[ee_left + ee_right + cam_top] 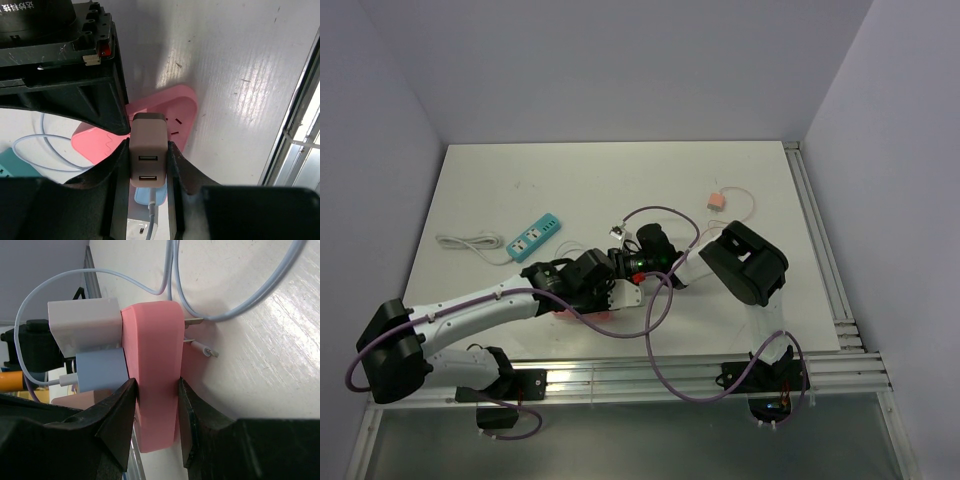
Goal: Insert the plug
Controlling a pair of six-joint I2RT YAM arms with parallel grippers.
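Left fingers (186, 176) are closed on a beige two-port charger plug (147, 152), seemingly touching the pink power strip (152, 375) gripped by right fingers (116, 422).

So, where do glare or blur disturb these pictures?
Left wrist: a bright glare streak on the table beyond the pink power strip; the charger is sharp. Right wrist: sheen on the table, the near fingers dark. Top external: even light, no strong glare.

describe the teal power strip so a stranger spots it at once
On the white table, look at the left half, about midway back. The teal power strip lies flat there, white cord trailing leftward. The pink strip, by contrast, is clamped in the right fingers.
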